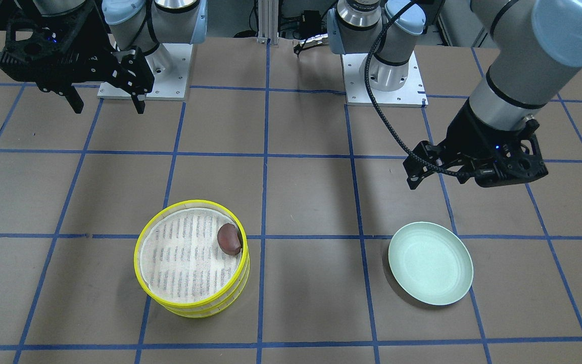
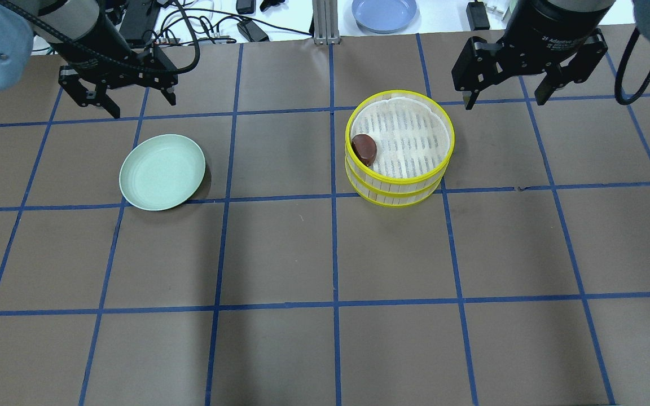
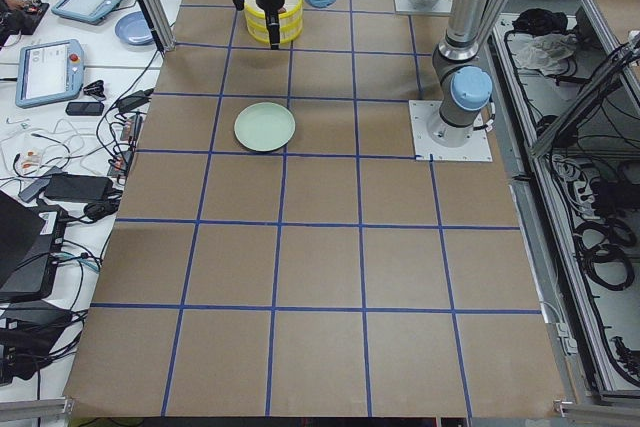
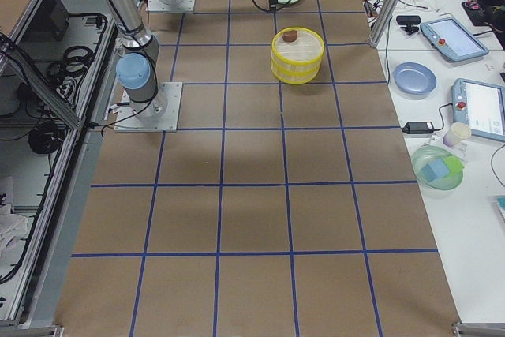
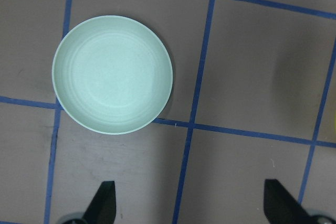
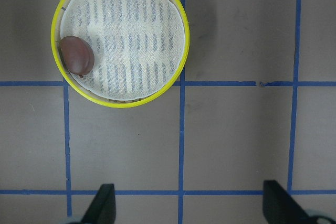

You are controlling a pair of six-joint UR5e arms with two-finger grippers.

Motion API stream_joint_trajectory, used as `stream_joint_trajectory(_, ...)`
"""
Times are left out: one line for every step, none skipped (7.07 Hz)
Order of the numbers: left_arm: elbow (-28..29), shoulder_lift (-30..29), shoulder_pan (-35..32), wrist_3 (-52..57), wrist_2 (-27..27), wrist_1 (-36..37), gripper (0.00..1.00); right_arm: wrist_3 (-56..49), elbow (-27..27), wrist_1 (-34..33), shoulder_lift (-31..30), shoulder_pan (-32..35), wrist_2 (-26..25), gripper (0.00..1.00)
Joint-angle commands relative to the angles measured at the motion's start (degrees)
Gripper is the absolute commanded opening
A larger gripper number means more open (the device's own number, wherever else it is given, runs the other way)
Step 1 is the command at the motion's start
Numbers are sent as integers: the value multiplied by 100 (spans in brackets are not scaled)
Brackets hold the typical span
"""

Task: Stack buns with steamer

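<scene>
Bun (image 2: 364, 149), reddish-brown, lies in the top tier of the two-tier yellow steamer (image 2: 398, 194), touching its rim on the side facing the pale green plate (image 2: 161, 172). Both stand toward the desk edge opposite the robot. The left gripper (image 2: 144, 108) hovers near the plate and the right gripper (image 2: 504, 102) near the steamer, each spread wide and empty.

The upper steamer tier (image 2: 415, 141) covers the lower tier (image 2: 397, 198), hiding its inside.

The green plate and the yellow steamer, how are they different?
The green plate is shallow, one piece and empty. The yellow steamer is taller, two stacked tiers, with a reddish-brown bun inside. Both are round and sit on the table.
</scene>
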Motion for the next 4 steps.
stream_joint_trajectory(-105, 398, 30, 117, 190, -258, 100, 0, 0, -3, 7, 0, 4, 100)
stream_joint_trajectory(-114, 461, 4, 117, 191, -258, 100, 0, 0, -3, 7, -9, -13, 100)
stream_joint_trajectory(-141, 488, 3, 117, 191, -328, 100, 0, 0, -3, 7, -9, -14, 100)
stream_joint_trajectory(-228, 505, -5, 117, 199, -363, 100, 0, 0, -12, 7, -9, -14, 100)
